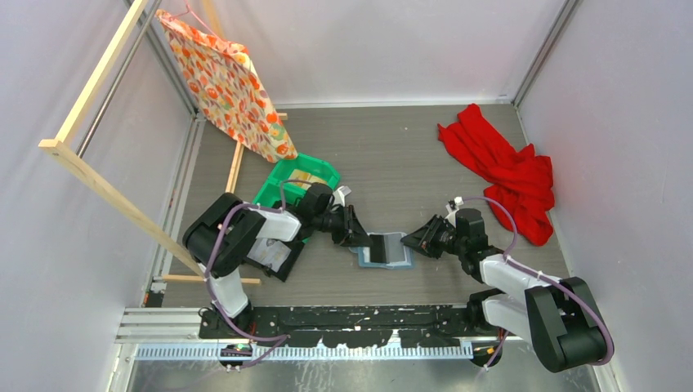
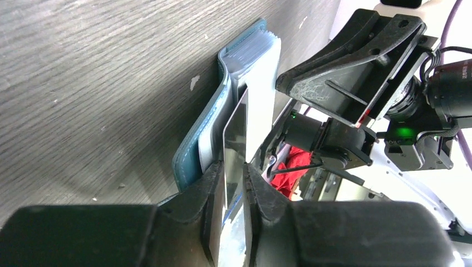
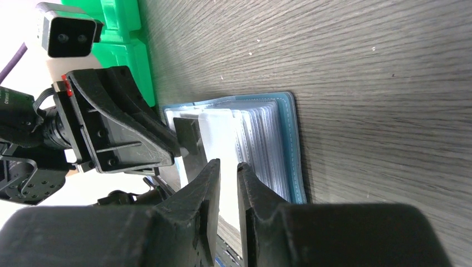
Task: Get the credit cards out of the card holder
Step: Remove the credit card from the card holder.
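The blue-teal card holder (image 1: pixel 394 261) lies open on the table between both arms, its clear sleeves fanned out (image 3: pixel 261 144). A dark credit card (image 2: pixel 236 130) sticks out of a sleeve on the holder's left side (image 2: pixel 203 139). My left gripper (image 2: pixel 245 167) stands around this card with its jaws slightly apart, the card against one pad. From the right, my right gripper (image 3: pixel 227 164) stands part open around a pale sleeve (image 3: pixel 220 136) of the holder and keeps it raised. In the top view the left gripper (image 1: pixel 365 238) and right gripper (image 1: pixel 411 241) face each other across the holder.
A green plastic bin (image 1: pixel 282 175) stands just behind the left arm. A red cloth (image 1: pixel 507 171) lies at the back right. A patterned bag (image 1: pixel 229 82) hangs from a wooden frame (image 1: pixel 106 192) on the left.
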You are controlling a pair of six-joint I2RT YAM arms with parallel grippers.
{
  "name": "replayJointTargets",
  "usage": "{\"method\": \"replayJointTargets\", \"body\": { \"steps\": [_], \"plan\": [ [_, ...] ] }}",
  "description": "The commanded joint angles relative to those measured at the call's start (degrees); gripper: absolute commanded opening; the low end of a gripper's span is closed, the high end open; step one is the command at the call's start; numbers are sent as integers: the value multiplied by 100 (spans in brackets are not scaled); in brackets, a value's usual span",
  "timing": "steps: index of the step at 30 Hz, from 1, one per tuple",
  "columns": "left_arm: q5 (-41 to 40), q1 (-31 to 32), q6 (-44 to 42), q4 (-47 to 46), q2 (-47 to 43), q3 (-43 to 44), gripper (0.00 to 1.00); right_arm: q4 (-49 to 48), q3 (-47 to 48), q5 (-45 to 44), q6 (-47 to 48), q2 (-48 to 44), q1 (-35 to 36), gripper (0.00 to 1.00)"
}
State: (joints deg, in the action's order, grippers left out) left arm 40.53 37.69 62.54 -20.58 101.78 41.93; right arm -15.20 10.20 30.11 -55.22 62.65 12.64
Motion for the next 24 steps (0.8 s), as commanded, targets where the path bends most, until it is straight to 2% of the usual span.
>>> {"method": "replayJointTargets", "body": {
  "steps": [1, 10, 15, 24],
  "plan": [
    [275, -17, 253, -578, 160, -104, 24, 492, 9, -382, 274, 135, 32, 24],
    [121, -13, 96, -292, 132, -69, 37, 489, 16, -425, 266, 152, 38, 24],
    [-11, 6, 50, -243, 42, -201, 51, 492, 17, -426, 264, 140, 42, 24],
    [-46, 253, 278, -748, 253, -311, 51, 498, 1, -391, 283, 102, 53, 25]
  ]
}}
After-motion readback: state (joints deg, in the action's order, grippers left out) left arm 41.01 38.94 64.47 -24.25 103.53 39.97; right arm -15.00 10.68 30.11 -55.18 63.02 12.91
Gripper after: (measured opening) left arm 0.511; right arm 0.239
